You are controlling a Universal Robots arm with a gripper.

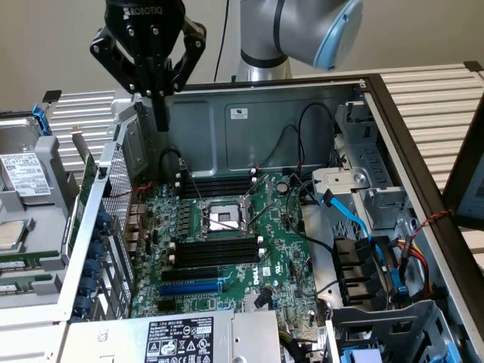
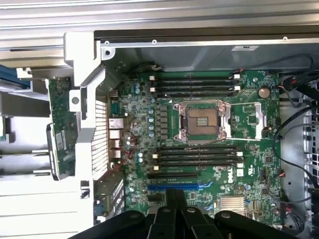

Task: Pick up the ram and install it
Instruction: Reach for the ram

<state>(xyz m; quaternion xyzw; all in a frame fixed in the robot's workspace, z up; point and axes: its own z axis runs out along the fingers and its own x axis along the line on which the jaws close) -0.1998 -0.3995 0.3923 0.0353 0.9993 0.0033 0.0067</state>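
Note:
My gripper (image 1: 162, 119) hangs above the open computer case, near its back corner on the exterior view's left. Its fingers are pressed together with nothing between them. In the wrist view the fingertips (image 2: 175, 199) point down over the motherboard (image 2: 249, 164) near the blue slot (image 2: 177, 186). The ram (image 1: 83, 193), thin green sticks, stands on edge in grey holders outside the case wall, below the gripper and to the exterior view's left of it. It also appears in the wrist view (image 2: 61, 119), apart from the gripper. Long black memory slots (image 1: 215, 253) lie empty beside the CPU socket (image 1: 223, 219).
The case's metal walls (image 1: 249, 121) ring the motherboard. Black and blue cables (image 1: 355, 219) and drive bays crowd the exterior view's right side. A power supply (image 1: 178, 340) with a label sits at the near edge. A tray (image 1: 26, 227) with boards and a drive lies at the far left.

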